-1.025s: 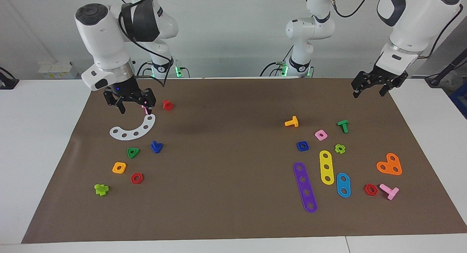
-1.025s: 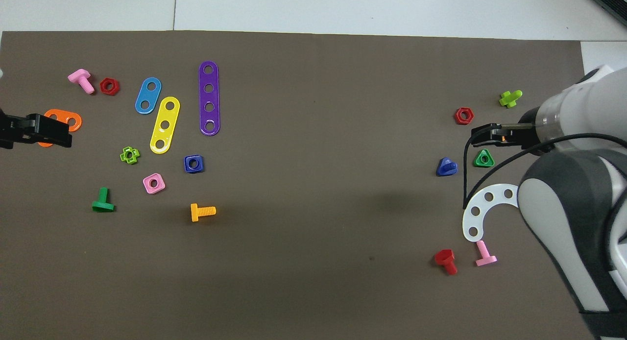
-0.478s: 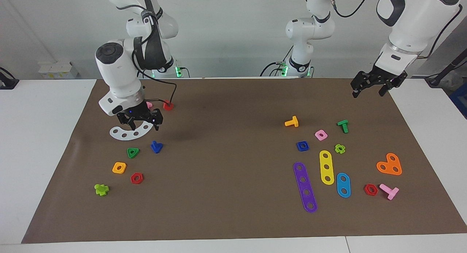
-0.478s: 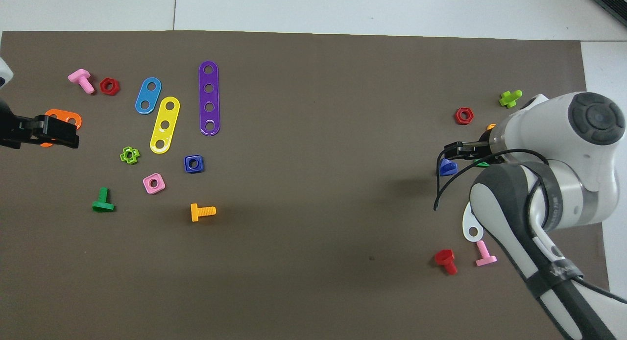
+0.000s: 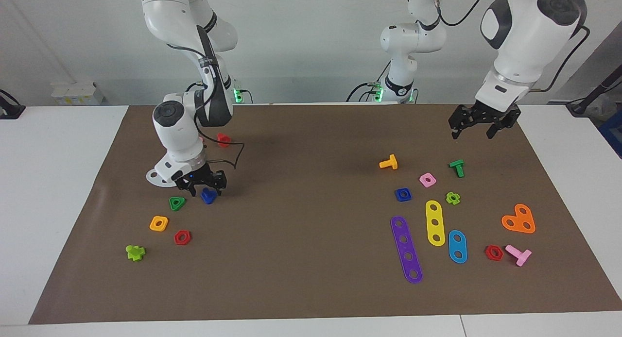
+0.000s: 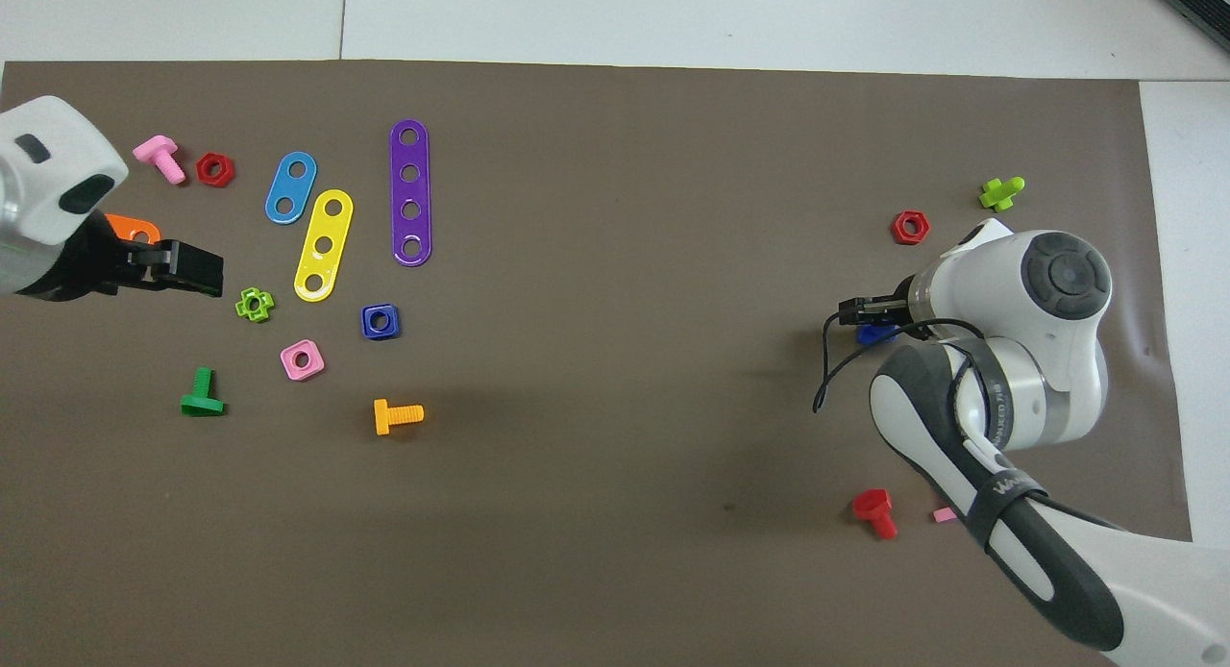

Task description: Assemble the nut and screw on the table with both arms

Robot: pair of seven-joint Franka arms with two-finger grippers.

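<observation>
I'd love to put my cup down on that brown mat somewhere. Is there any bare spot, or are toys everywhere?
The middle of the mat is bare, between the blue screw and the blue nut. The strip along the edge farthest from the robots is free too. Both ends are crowded: the right gripper works over the screw; the left gripper hangs over the other cluster, near the green screw.

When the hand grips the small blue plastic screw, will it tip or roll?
The small blue plastic screw stands on its wide flat head, so it probably resists tipping. Its short shaft offers little grip and may slip. The right hand is just above it.
</observation>
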